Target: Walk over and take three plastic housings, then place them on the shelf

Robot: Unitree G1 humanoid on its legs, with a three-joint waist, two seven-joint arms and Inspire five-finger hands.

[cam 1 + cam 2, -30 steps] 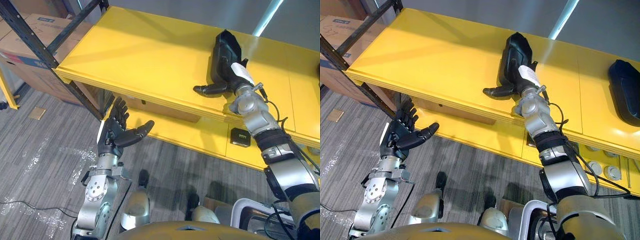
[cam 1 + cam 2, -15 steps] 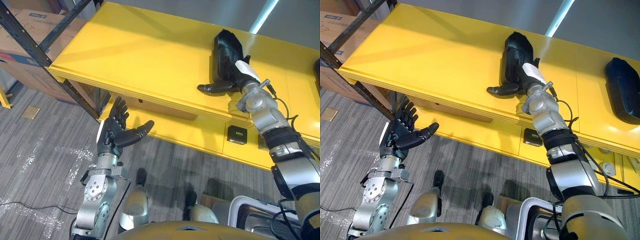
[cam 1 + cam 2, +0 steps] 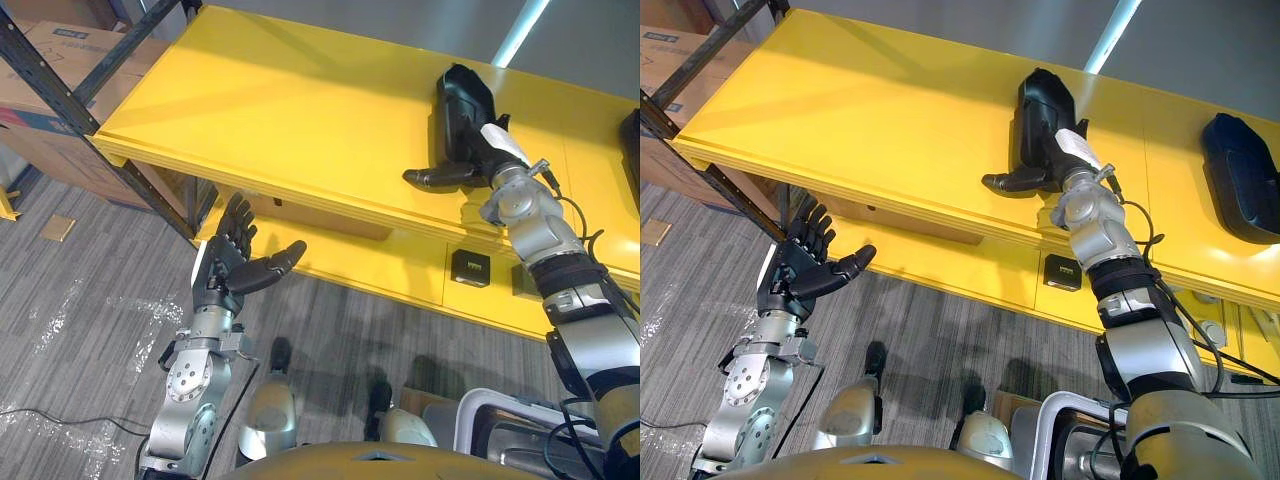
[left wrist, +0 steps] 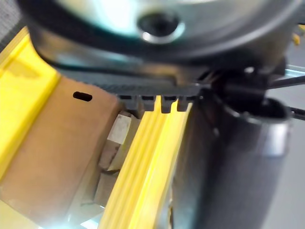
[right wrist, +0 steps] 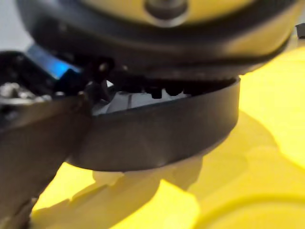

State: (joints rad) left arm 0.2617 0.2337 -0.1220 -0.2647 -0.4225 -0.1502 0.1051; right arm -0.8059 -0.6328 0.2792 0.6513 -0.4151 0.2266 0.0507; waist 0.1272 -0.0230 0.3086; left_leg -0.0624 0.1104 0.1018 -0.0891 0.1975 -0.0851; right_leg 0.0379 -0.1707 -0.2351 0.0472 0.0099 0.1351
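**Item: housing, black plastic.** It lies on the top board of the yellow shelf, right of the middle and nearer the back edge than the front. Its long axis runs from front edge to back edge, roughly in line with the right forearm.

**Item: right hand.** It rests at the housing's near end, reaching in over the front edge, so the housing lies straight ahead of it towards the back. The thumb stands out straight to the side over bare board, clear of the housing. The hand is open and does not grip the housing.

**Item: second housing.** It is on the same board towards the right end, well apart from the first.

**Item: left hand.** It is open, palm facing inward, fingers spread, and holds nothing. It hangs below the front edge and is much the farther hand from either housing.

**Item: small black block.** It sits on the lower board.

**Item: cardboard box.** It stands past the shelf's left end.

**Judgement:** this is the placing step. Drawing the right hand back along the long axis, towards the front edge, looks least likely to drag the housing askew.
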